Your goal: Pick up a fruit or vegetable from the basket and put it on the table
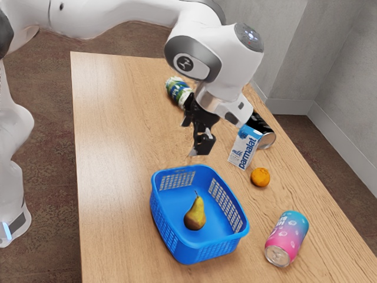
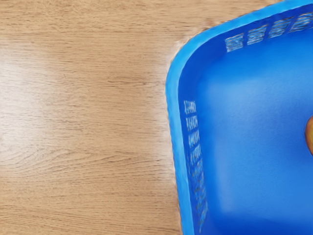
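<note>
My gripper [image 1: 194, 137] hangs in the air above the table, by the basket's far side in the exterior view. Its two black fingers stand apart, open, with nothing between them. A blue basket [image 1: 172, 239] with latticed walls holds one pear [image 1: 195, 214], yellow-green on top and brownish below, its stem pointing up. In the wrist view the basket [image 2: 172, 98] is seen from above, and a piece of the pear [image 2: 310, 134] appears at the picture's edge.
On the wooden table [image 1: 112, 177], an orange [image 1: 260, 177], a Parmalat milk carton [image 1: 242, 150] and a pink-and-blue can [image 1: 287, 236] stand or lie toward the exterior view's right of the basket. Farther back are a black can [image 1: 267, 138] and a green-and-white item [image 1: 178, 91].
</note>
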Tool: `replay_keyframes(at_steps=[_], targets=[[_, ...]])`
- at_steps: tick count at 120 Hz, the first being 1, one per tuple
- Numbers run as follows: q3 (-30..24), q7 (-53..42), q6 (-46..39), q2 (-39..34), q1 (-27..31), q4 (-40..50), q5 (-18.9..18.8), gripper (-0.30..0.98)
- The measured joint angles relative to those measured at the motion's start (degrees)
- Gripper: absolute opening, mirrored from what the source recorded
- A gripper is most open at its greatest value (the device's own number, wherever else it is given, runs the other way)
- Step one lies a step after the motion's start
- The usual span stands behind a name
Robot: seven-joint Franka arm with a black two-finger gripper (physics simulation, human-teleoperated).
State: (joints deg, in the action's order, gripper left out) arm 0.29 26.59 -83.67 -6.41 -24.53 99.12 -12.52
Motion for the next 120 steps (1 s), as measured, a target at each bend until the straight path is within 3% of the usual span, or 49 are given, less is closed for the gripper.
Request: replay_keyframes(at_steps=[12,20,31,49,96,120], targets=[[0.4,-3.6,-5.2,0.2,5.2,0.1,0.4,0.69],[-0.1,-2.0,-6.3,-0.1,2.6,0.9,1.2,0.69],[-0.1,2.2,-6.3,-0.1,-1.0,2.6,5.6,0.69],[1.3,9.0,-8.3,0.9,0.1,6.2,11.4,0.69],[1.0,21.4,-25.6,3.5,-2.1,12.8,14.2,0.69],[1.2,25.2,-31.8,4.7,-1.4,17.2,20.2,0.69]])
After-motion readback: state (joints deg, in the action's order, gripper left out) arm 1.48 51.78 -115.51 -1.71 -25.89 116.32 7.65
